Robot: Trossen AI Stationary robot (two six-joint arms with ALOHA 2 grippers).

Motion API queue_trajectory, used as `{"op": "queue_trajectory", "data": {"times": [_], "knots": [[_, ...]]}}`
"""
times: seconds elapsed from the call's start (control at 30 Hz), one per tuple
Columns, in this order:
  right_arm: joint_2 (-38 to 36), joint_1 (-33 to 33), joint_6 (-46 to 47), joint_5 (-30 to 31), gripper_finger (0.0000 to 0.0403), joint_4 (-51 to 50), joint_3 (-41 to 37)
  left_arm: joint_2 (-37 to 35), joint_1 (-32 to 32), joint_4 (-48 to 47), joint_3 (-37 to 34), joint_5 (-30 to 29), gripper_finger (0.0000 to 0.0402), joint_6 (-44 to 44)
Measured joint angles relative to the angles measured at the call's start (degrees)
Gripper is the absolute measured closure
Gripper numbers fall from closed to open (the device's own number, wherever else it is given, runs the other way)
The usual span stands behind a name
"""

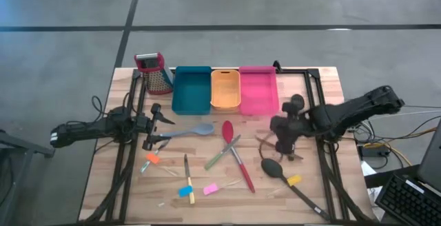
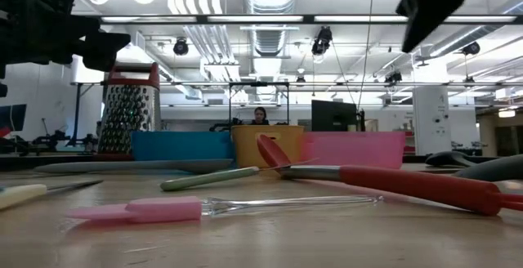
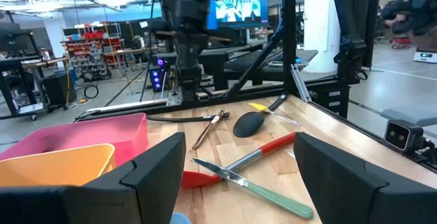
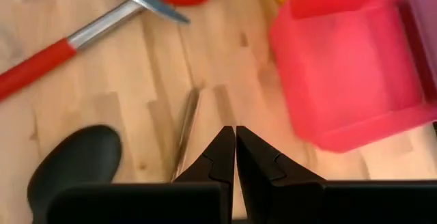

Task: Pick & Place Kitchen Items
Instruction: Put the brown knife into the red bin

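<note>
Long slim kitchen items lie flat on the wooden table: a grey-blue spoon [image 1: 191,131], a red spoon [image 1: 236,153], a green-handled tool [image 1: 220,155] and a black spoon [image 1: 284,176]. A thin metal tool [image 4: 186,132] lies just left of my right gripper. Tiny orange [image 1: 151,159], blue-and-yellow [image 1: 186,190], pink [image 1: 211,189] and yellow [image 1: 294,180] pieces lie near the front. My right gripper [image 4: 235,132] is shut and slants down above the table, between the pink bin [image 1: 258,89] and the black spoon. It holds nothing. My left gripper [image 3: 239,176] stands open and level at the left, beside the grey-blue spoon.
A teal bin [image 1: 191,89], an orange bin [image 1: 225,88] and the pink bin stand in a row at the back. A metal box grater [image 1: 155,71] with a red top stands left of them. Black frame rails [image 1: 324,164] run along both table sides.
</note>
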Motion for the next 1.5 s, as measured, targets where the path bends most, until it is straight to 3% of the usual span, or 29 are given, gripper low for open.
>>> {"op": "queue_trajectory", "data": {"times": [0.27, 0.63, 0.83, 1.13, 1.5], "knots": [[0.7, 4.8, 7.3, -0.1, 0.038, 0.1, -4.7, 0.0, 0.0, 0.0, 0.0, 0.0, 0.0124, 0.0], [0.7, 4.1, 12.6, -7.0, 0.0246, 3.8, -11.4, 0.0, 0.0, 0.0, 0.0, 0.0, 0.0124, 0.0], [1.8, 2.7, 12.9, -10.6, 0.0199, 8.3, -15.3, 0.0, 0.0, 0.0, 0.0, 0.0, 0.0124, 0.0], [7.7, 0.0, 12.8, -14.3, 0.0181, 10.6, -17.0, 0.0, 0.0, 0.0, 0.0, 0.0, 0.0124, 0.0], [13.4, 0.0, 10.9, -16.2, 0.0196, 12.8, -17.0, 0.0, 0.0, 0.0, 0.0, 0.0, 0.0124, 0.0]]}}
